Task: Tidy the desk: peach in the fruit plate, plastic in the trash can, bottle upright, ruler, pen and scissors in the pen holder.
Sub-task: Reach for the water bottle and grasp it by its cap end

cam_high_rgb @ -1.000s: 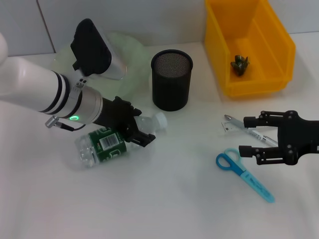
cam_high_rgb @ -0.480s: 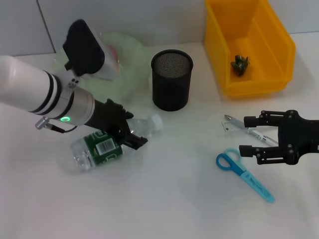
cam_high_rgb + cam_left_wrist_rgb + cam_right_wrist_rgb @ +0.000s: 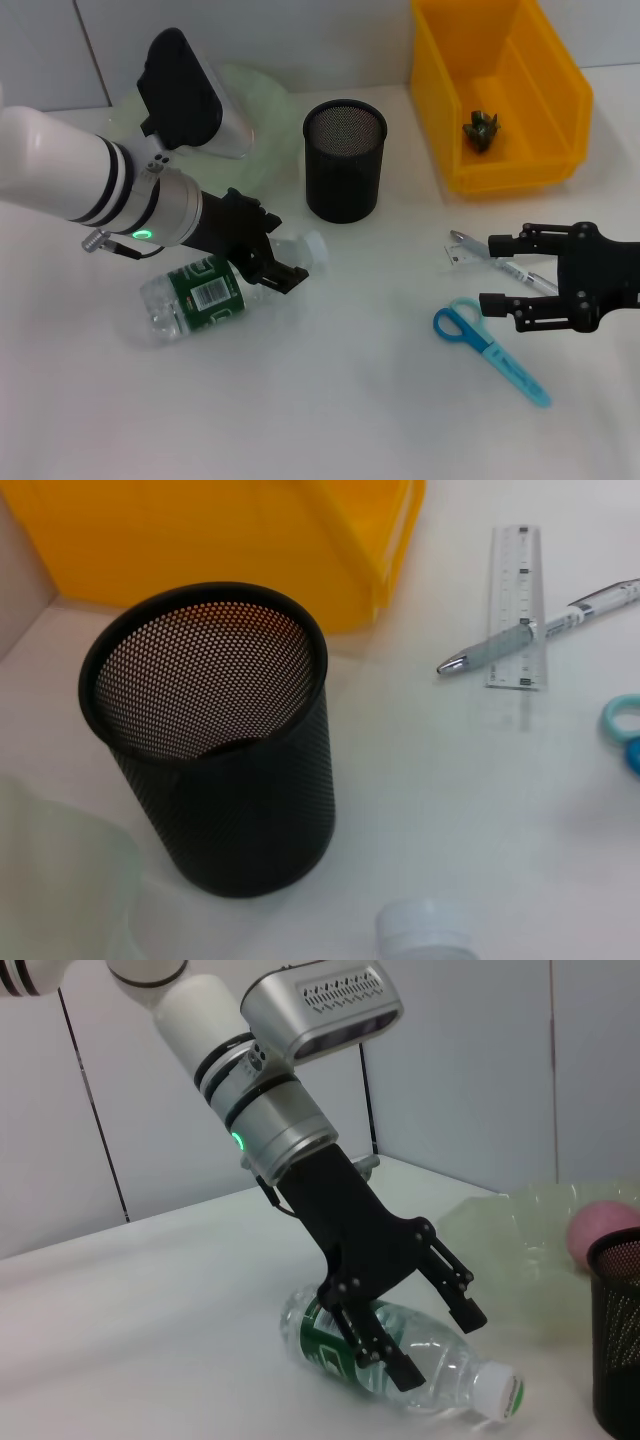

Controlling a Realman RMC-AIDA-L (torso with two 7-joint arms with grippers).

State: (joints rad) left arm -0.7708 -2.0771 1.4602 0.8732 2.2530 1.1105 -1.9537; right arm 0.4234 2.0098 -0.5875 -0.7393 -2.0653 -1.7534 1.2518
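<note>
Head view: a black mesh holder (image 3: 344, 160) stands mid-desk. Just left of it and nearer the robot, the bottle (image 3: 215, 291) lies on its side, cap pointing toward the holder. The left gripper (image 3: 272, 262) straddles the bottle's neck end, fingers spread wide — not clamped. Right of the holder lie ruler (image 3: 468, 247), pen (image 3: 520, 273) and scissors (image 3: 490, 349); the right gripper (image 3: 500, 272) hovers there, fingers wide. Behind-left of the holder — a plate (image 3: 262, 120).

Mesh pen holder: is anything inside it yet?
The pen holder looks empty: only bare mesh wall and a dark slice of its floor show. The rest of the floor is hidden by the rim. Ruler, pen and scissors lie on the desk.
</note>
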